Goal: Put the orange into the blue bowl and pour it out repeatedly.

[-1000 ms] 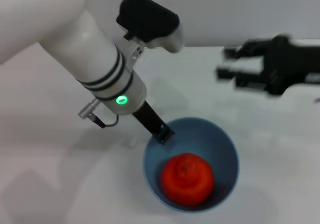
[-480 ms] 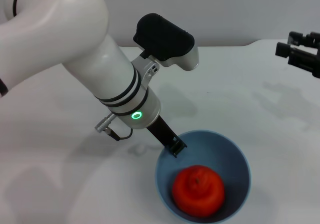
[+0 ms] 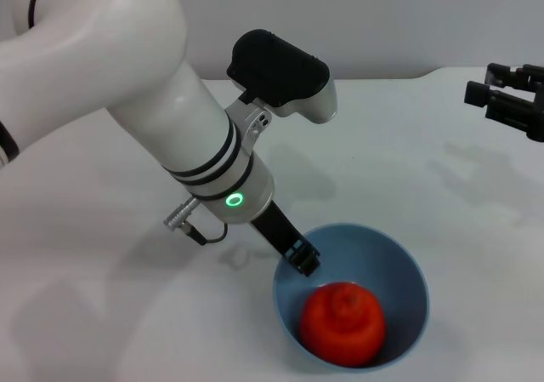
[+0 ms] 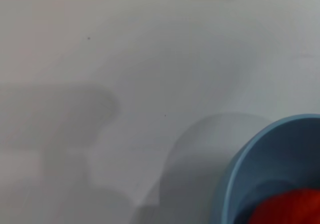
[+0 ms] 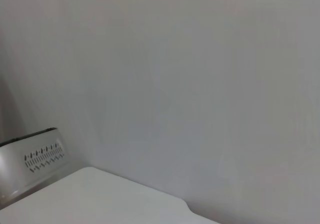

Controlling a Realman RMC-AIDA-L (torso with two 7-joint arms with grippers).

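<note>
**Orange in blue bowl, left gripper on the rim**

Item 1: the orange (image 3: 342,323). Bright red-orange fruit with lumpy skin, lying inside the blue bowl (image 3: 399,267), low against the bowl's near wall. In the left wrist view only a red patch of it (image 4: 287,209) shows, inside the bowl's rim (image 4: 240,159).

Item 2: the blue bowl. Light blue, deep, smooth inside, upright on the white table (image 3: 382,161) at the near centre-right of the scene. Its mouth faces up and its near edge sits just inside the head view.

Item 3: the left gripper (image 3: 303,258). Comes in from the left on a large white arm with a lit green ring at the wrist. Its dark fingertip sits right at the bowl's far-left rim, one finger appearing to reach just inside the wall. The fingers are just starting to open at the rim, though any contact is partly hidden by the finger.

Item 4: the right gripper (image 3: 501,101). Black, at the far right edge of the head view, well apart from the bowl and raised above the table. Its fingers are released and spread, with nothing between them. The right wrist view shows only a pale wall (image 5: 190,84), a corner of the table (image 5: 100,199) and a grey vented panel (image 5: 35,159).
</note>
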